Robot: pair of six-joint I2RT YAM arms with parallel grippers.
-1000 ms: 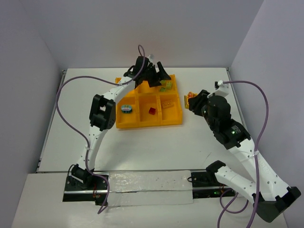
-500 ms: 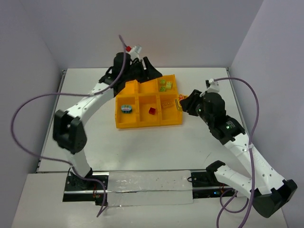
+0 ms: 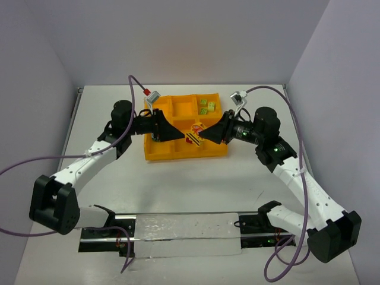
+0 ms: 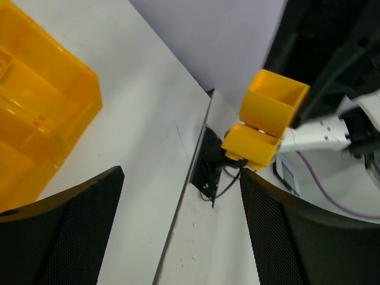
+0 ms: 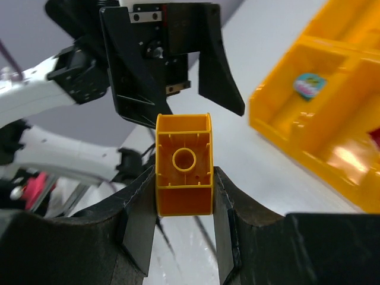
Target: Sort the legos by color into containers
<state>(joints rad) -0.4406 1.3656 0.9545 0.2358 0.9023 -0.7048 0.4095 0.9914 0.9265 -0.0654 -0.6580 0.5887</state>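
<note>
The orange-yellow tray (image 3: pixel 178 155) sits mid-table. Three lime green legos (image 3: pixel 206 105) lie in its back right well. My right gripper (image 3: pixel 202 135) reaches left over the tray's front middle well, shut on a yellow-orange lego (image 5: pixel 184 163) held hollow side toward the camera. That lego also shows in the left wrist view (image 4: pixel 267 127). My left gripper (image 3: pixel 168 132) hangs over the front left well, open and empty, facing the right gripper. A teal-blue lego (image 5: pixel 309 85) lies in a tray well (image 5: pixel 320 119). A red lego (image 5: pixel 375 139) shows at the frame edge.
White table with grey walls at the back and both sides. A pale strip and the arm bases (image 3: pixel 184 228) run along the near edge. Purple cables (image 3: pixel 24 169) loop off both arms. The tray's corner (image 4: pixel 35 119) fills the left wrist view's left side.
My left arm swung from behind the tray to over its front left well, now pointing right. My right gripper carried the yellow-orange lego left from beside the tray to above it.
</note>
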